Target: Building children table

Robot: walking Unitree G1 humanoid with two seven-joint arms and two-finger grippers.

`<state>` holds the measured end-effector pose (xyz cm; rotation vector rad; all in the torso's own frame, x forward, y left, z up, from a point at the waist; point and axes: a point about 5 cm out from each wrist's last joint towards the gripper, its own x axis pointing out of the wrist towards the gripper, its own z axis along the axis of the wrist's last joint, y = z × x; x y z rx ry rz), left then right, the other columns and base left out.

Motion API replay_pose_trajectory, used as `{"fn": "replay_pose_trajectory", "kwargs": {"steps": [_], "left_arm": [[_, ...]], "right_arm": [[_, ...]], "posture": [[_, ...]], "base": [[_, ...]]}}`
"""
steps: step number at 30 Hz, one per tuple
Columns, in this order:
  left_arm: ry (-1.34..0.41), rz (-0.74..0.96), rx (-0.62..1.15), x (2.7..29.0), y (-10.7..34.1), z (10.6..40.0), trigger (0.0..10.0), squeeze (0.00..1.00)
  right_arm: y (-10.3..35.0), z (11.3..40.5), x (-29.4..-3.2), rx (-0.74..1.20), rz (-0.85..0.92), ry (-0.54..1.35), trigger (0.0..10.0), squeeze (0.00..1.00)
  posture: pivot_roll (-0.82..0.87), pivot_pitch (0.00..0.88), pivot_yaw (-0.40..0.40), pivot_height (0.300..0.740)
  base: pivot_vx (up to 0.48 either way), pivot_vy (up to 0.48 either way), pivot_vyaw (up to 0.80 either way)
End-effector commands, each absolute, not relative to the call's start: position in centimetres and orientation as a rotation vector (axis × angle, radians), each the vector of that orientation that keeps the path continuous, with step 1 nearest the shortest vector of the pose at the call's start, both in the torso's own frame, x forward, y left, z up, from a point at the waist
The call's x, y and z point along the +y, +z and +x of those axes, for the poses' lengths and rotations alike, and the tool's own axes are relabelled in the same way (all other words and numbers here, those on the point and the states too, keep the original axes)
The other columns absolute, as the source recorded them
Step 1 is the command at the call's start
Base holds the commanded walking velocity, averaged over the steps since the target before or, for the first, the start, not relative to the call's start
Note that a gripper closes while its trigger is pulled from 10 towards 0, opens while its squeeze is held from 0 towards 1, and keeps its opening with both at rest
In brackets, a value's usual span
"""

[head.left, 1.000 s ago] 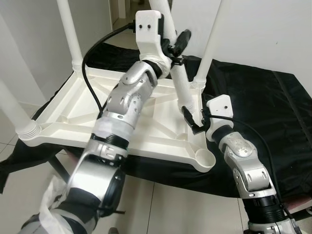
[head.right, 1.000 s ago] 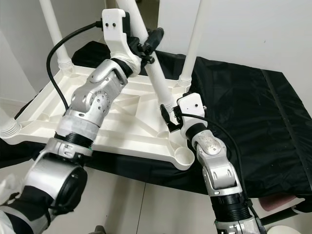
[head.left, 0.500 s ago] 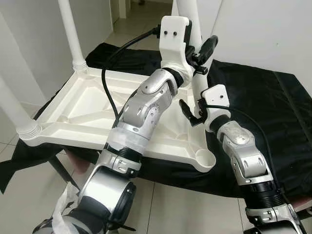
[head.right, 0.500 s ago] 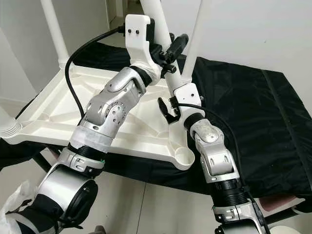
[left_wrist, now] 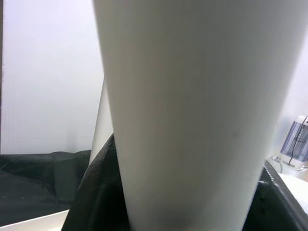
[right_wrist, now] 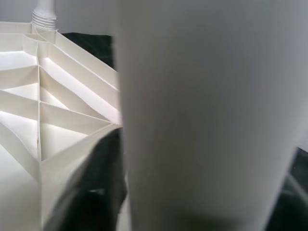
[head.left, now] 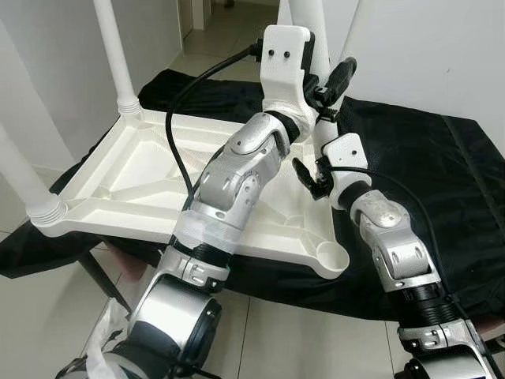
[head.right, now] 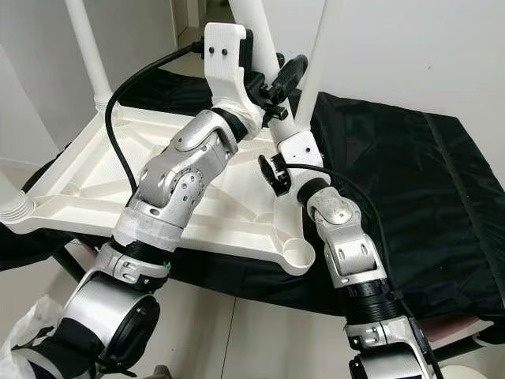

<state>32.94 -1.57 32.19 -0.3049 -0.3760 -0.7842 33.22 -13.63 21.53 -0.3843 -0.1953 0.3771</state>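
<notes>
White tabletop [head.left: 134,178] upside down on black cloth [head.left: 442,181], three legs screwed in and standing up, near right corner socket [head.left: 330,259] bare. Left tool [head.left: 330,85] clamped high on loose white leg [head.right: 260,31], right tool [head.left: 309,178] clamped lower on same leg, above tabletop. No readable writing or labels.

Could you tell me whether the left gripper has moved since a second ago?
Yes. The left gripper, holding the loose table leg, has swung to the robot's right, away from the far-left screwed-in leg of the upturned tabletop.
</notes>
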Motion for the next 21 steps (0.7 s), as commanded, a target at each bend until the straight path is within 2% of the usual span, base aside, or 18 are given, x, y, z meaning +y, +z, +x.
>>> {"fn": "replay_pose_trajectory", "kwargs": {"steps": [1,11,12,14,15,17,21], "left_arm": [[-0.811,-0.302,-0.392,-2.1,32.6,32.3,10.0,0.0],[-0.844,-0.269,-0.389,-2.7,32.5,31.8,10.0,0.0],[-0.874,-0.293,-0.375,-2.8,32.3,31.6,10.0,1.0],[-0.896,-0.311,-0.364,-2.9,32.2,31.5,10.0,1.0],[-0.921,-0.305,-0.366,-3.0,32.2,31.2,10.0,1.0],[-0.948,-0.285,-0.378,-3.0,32.1,30.9,10.0,1.0],[-0.972,-0.258,-0.397,-3.0,32.0,30.5,10.0,1.0]], "right_arm": [[21.7,33.3,-13.5,-0.206,-0.393,0.394,0.0,0.0],[21.5,33.3,-13.6,-0.191,-0.345,0.381,0.0,0.0],[21.5,33.4,-13.5,-0.183,-0.278,0.368,0.1,0.0],[21.5,33.4,-13.4,-0.177,-0.23,0.359,0.1,0.0],[21.5,33.4,-13.1,-0.175,-0.176,0.356,10.0,0.0],[21.4,33.3,-12.5,-0.168,-0.087,0.351,10.0,0.0],[21.3,33.3,-12.0,-0.162,-0.022,0.328,10.0,0.0]], "posture": [[-0.03,0.0,-0.05,0.74],[-0.03,0.0,-0.047,0.74],[-0.03,0.0,-0.047,0.74],[-0.03,0.0,-0.047,0.74],[-0.03,0.0,-0.049,0.74],[-0.03,0.0,-0.05,0.74],[-0.03,0.0,-0.052,0.74]], "base": [[0.0,0.0,0.0],[0.0,0.0,0.0],[0.0,0.0,0.0],[0.0,0.0,0.0],[0.0,0.0,0.0],[0.0,0.0,0.0],[0.0,0.0,0.0]]}}
